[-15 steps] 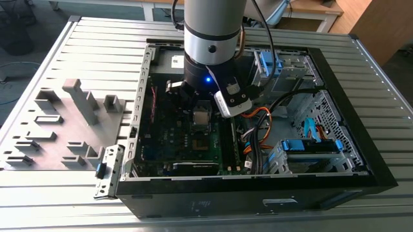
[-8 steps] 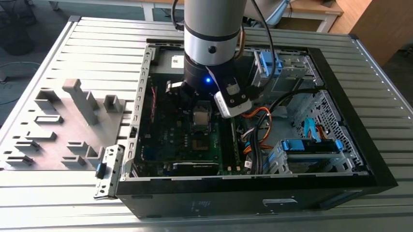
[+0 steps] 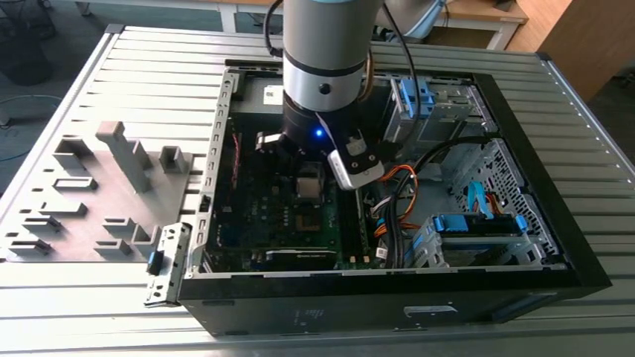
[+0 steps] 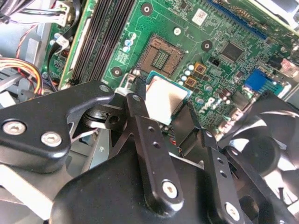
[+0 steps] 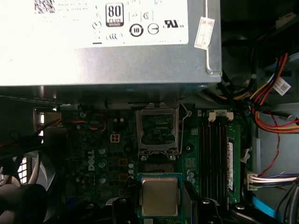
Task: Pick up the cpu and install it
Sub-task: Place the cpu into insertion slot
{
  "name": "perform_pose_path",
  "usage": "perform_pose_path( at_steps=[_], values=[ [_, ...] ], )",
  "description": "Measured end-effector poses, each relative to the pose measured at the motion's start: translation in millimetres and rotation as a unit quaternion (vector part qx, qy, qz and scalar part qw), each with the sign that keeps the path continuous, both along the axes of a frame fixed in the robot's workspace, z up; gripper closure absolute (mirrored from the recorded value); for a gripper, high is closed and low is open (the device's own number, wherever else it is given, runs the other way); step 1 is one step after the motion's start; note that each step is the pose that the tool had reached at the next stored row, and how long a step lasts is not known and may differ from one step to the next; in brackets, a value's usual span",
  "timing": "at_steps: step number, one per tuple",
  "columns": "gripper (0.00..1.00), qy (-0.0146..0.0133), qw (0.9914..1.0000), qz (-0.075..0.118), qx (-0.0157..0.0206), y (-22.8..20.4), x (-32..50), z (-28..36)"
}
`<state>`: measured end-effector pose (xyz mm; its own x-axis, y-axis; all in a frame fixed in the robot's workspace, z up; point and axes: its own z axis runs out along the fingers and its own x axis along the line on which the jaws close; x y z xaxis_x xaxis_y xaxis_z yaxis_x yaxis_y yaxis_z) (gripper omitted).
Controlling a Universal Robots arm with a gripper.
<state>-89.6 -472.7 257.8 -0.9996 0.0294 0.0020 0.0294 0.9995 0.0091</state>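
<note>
Printed white label (image 5: 93,23) — on grey box (image 5: 117,63)

Matt silver metal cpu (image 4: 166,98), glossy green circuit board (image 4: 163,21), smooth black tool (image 4: 163,108), ribbed metal table (image 3: 149,67).

arm (image 3: 323,37): silver-grey, black ring | blue light (image 3: 317,134) | gripper (image 4: 163,100): black, silver screws (image 4: 169,188)

An open black computer case (image 3: 297,306) lies on the ribbed metal table (image 3: 79,316). Just beside it, on the exterior view's left, sits a grey moulded block (image 3: 100,216). Inside are a green motherboard (image 4: 187,18) and a grey power supply (image 5: 117,60).
</note>
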Motion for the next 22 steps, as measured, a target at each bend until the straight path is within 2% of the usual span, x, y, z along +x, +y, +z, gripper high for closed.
perform_pose_path(
  at_steps=[6,13,22],
  values=[
    [0.53,0.0,1.0,0.0,-0.0001,-1.2,-0.1,-10.8],
    [0.53,0.0,1.0,0.0,0.0,-1.2,-0.3,-14.6],
    [0.53,0.0,1.0,0.0,-0.0002,-1.2,-0.6,-31.0]
  ],
)
